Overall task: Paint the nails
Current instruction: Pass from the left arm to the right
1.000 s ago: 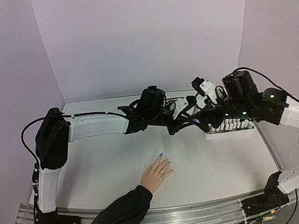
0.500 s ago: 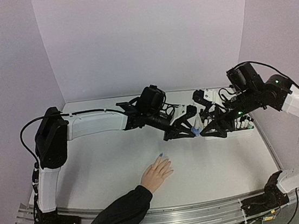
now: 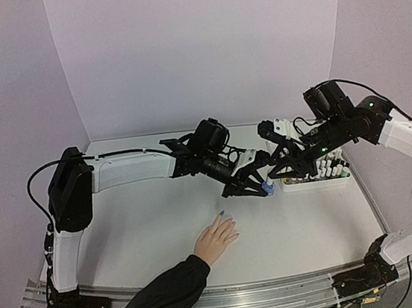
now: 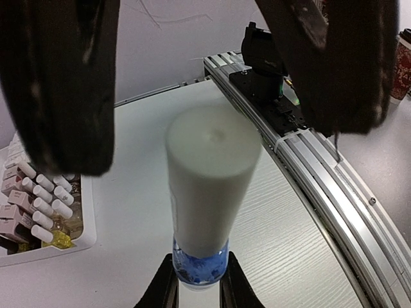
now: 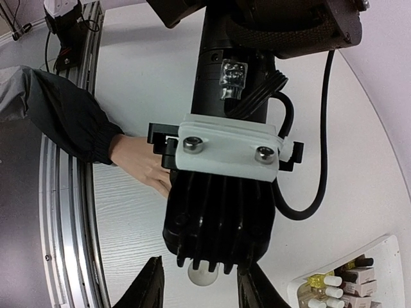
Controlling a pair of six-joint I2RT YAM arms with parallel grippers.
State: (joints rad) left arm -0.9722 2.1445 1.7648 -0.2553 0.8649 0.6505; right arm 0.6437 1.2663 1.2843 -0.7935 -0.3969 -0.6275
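Top external view: the nails [image 3: 221,214] sit at the fingertips of a light-skinned hand [image 3: 216,240] lying palm down on the white table [image 3: 140,230], near the front middle, with the fingers pointing toward the back wall. Only one nail can be made out, a small blue spot on the tip of the longest finger. The others are too small to tell their colour. In the right wrist view the fingertips are hidden behind the left arm's wrist. A dark sleeve [image 3: 163,291] runs from the wrist to the table's near edge.

Beyond the fingertips and to their right, apart from the hand, the left gripper [image 3: 261,186] is clamped on the blue glass base of a polish bottle [image 4: 212,192], which stands upright with a tall white cap. The right gripper [image 5: 202,290] reaches in from the right. Its dark fingers [image 4: 64,83] stand on either side of the cap with a gap on each side, so the jaws are open around it and not touching it. Just right of the bottle, a white tray [image 3: 311,184] holds rows of white-capped bottles.
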